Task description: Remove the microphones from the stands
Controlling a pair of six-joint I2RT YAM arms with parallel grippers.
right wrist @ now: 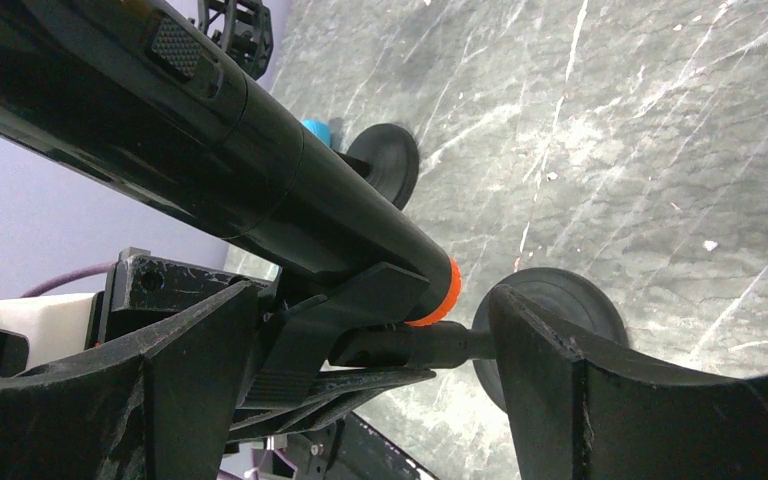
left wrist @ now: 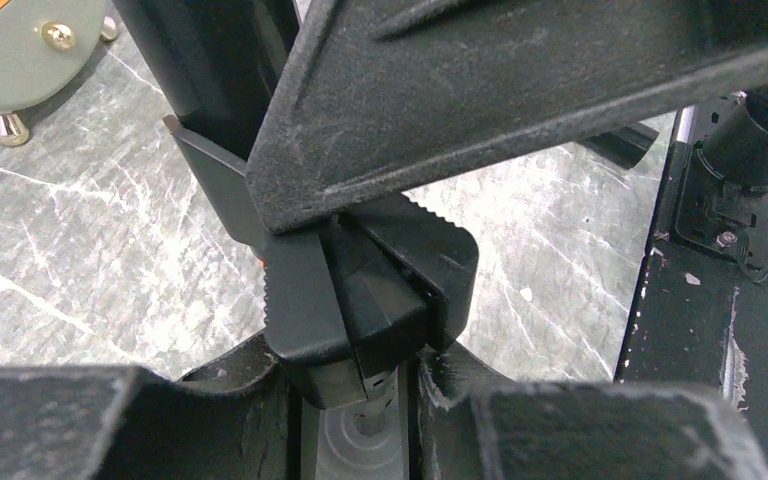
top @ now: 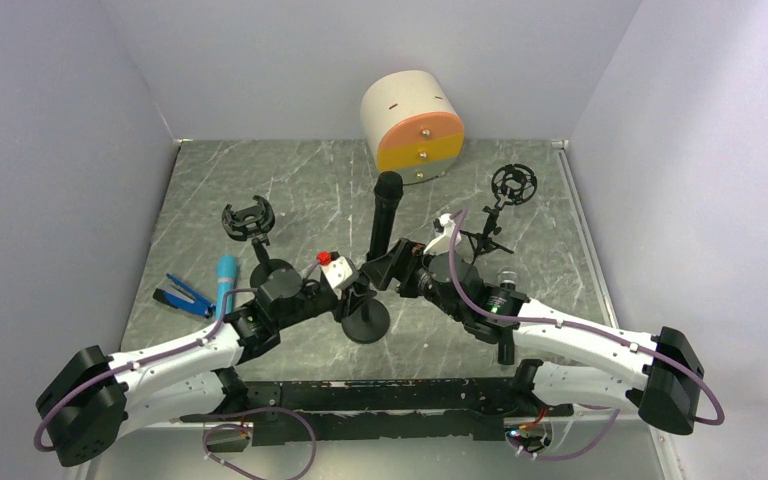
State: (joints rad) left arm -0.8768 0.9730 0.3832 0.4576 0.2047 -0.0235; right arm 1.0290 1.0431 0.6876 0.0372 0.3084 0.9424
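A black microphone point(top: 384, 215) with an orange ring at its lower end stands upright in the clip of a black stand with a round base point(top: 366, 323). My left gripper point(top: 358, 292) comes from the left and is shut on the stand's post just under the clip point(left wrist: 360, 290); its point in the left wrist view point(left wrist: 360, 425) lies over the base. My right gripper point(top: 397, 268) is open, its fingers either side of the clip and post point(right wrist: 370, 345), right below the microphone point(right wrist: 260, 170). The stand's base point(right wrist: 570, 305) shows behind the right finger.
A cream and orange drawer box point(top: 412, 125) stands at the back. An empty clip stand point(top: 250, 222) is at the left, and a shock-mount tripod stand point(top: 513, 185) at the right. A blue microphone point(top: 225, 280) and a blue tool point(top: 182, 295) lie at the left.
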